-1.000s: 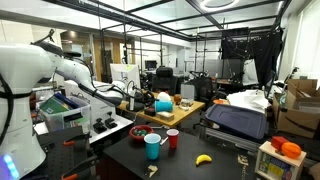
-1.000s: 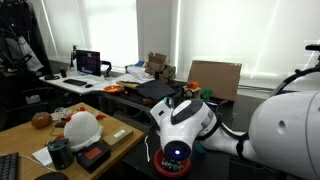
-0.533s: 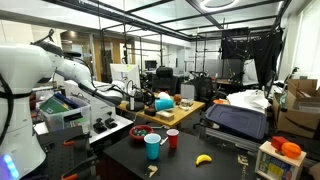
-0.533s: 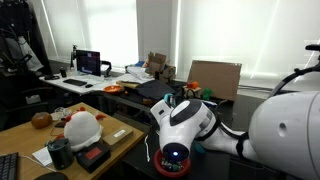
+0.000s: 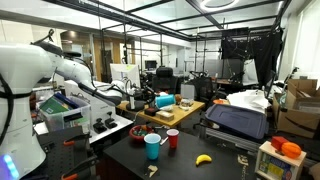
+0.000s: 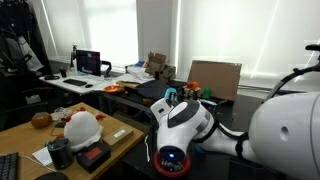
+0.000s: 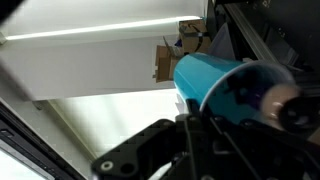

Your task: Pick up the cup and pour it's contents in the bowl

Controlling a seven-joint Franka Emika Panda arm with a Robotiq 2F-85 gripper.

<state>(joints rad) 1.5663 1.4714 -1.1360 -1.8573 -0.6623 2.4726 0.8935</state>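
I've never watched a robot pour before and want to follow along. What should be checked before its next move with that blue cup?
1. Blue cup gripped by the jaws: ok, the wrist view shows it clamped.
2. Cup tipped for pouring: ok, it lies nearly on its side.
3. Cup mouth over the red bowl: cannot tell, the exterior view does not settle depth.
4. Contents already out: not yet, the wrist view shows things in the cup.
5. Teal cup and small red cup out of the way: ok, both stand upright on the table, apart from the bowl.

Cluttered lab; bright windows (image 6: 100, 30); black table (image 5: 188, 166); ceiling light (image 5: 218, 4).
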